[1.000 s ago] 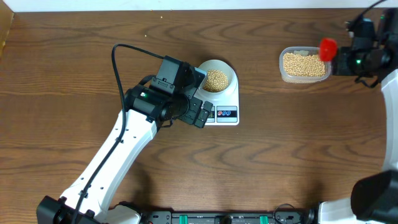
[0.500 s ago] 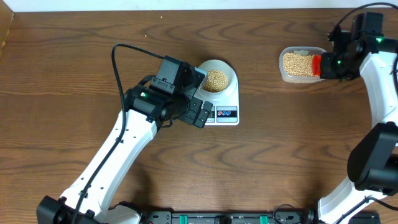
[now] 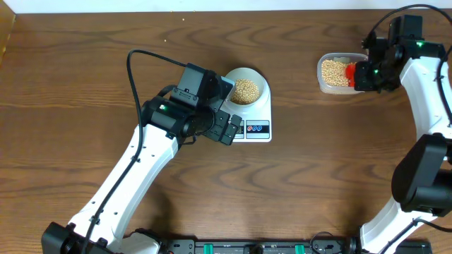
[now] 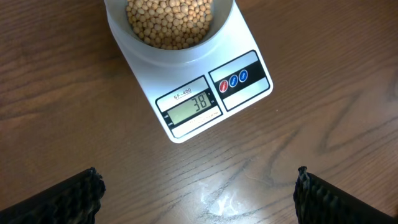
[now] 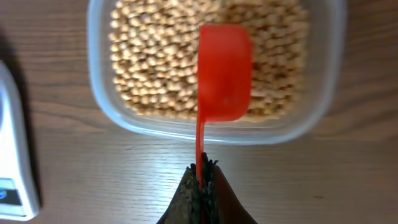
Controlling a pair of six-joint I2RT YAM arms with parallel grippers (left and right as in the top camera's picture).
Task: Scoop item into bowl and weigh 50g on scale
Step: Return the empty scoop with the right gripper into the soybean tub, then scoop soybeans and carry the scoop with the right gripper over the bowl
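Right hand (image 5: 202, 185) grips scoop (image 5: 224, 74), pointing out over beans (image 5: 149, 68).

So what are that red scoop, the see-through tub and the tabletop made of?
The red scoop looks like moulded plastic: an even bright colour and a smooth, slightly glossy surface. The tub seems to be clear plastic, since the beans show through its slightly cloudy wall. The tabletop shows dark wood grain with a soft sheen. Whether it is solid wood, veneer or laminate, I cannot tell.

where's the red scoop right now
The red scoop is at the overhead view's far right, held by the right gripper over the clear tub of beans.
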